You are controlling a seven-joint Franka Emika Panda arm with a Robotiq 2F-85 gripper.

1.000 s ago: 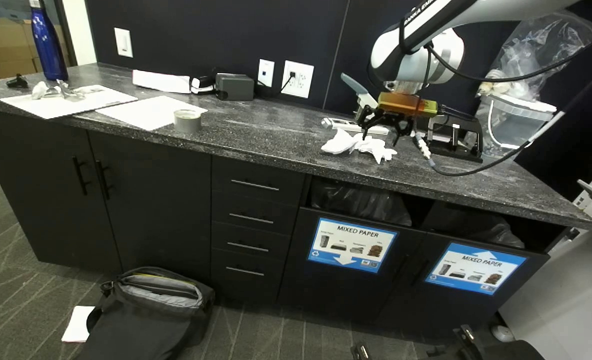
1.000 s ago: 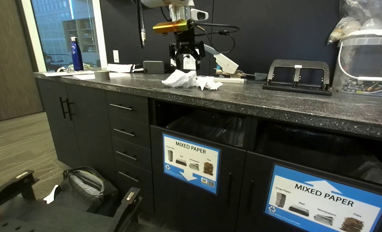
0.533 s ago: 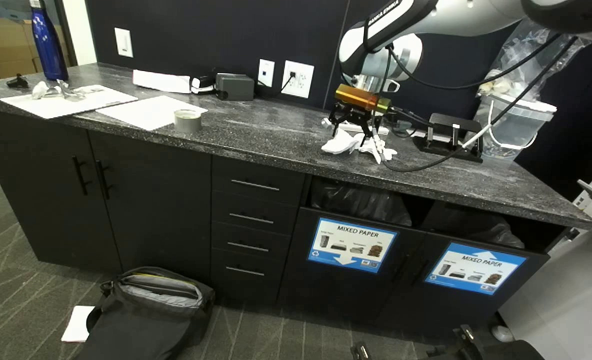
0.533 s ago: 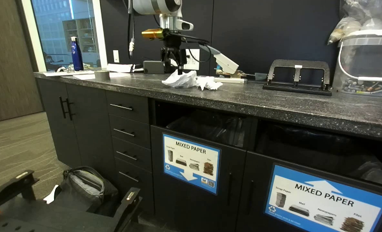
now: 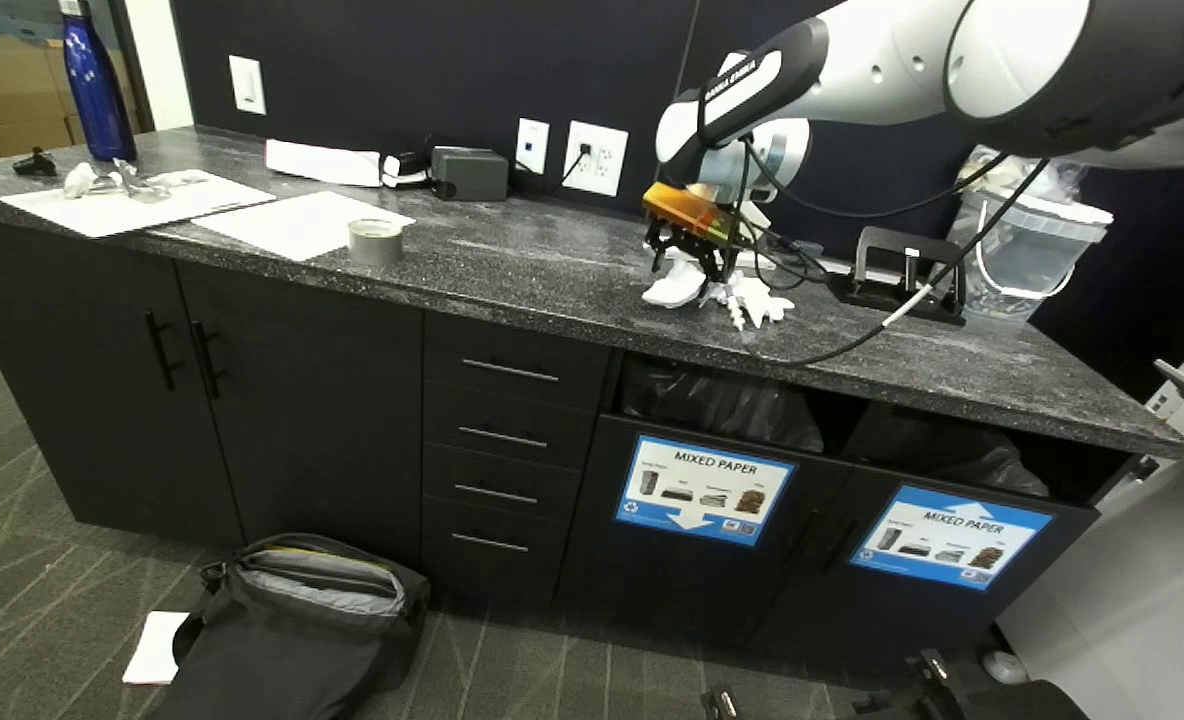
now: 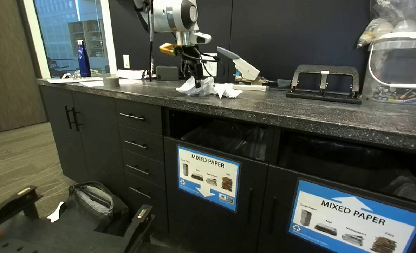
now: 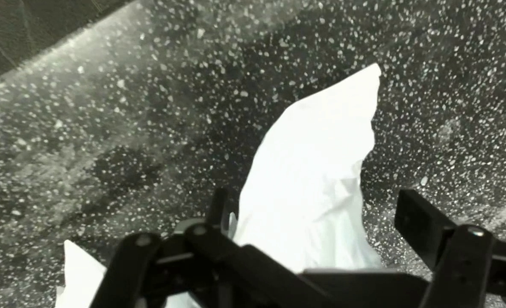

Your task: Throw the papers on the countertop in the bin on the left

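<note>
along a dark wall (image 5: 382, 80), speckled countertop (image 5: 542, 250); lined carpet (image 5: 512, 655) below.

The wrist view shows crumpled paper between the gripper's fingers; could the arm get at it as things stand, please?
Probably yes: the gripper stands open astride the paper, and nothing else seems to cover it.

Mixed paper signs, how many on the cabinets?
2: in both exterior views, the down-arrow sign under the left bin opening, the up-arrow sign under the right bin opening.
</note>
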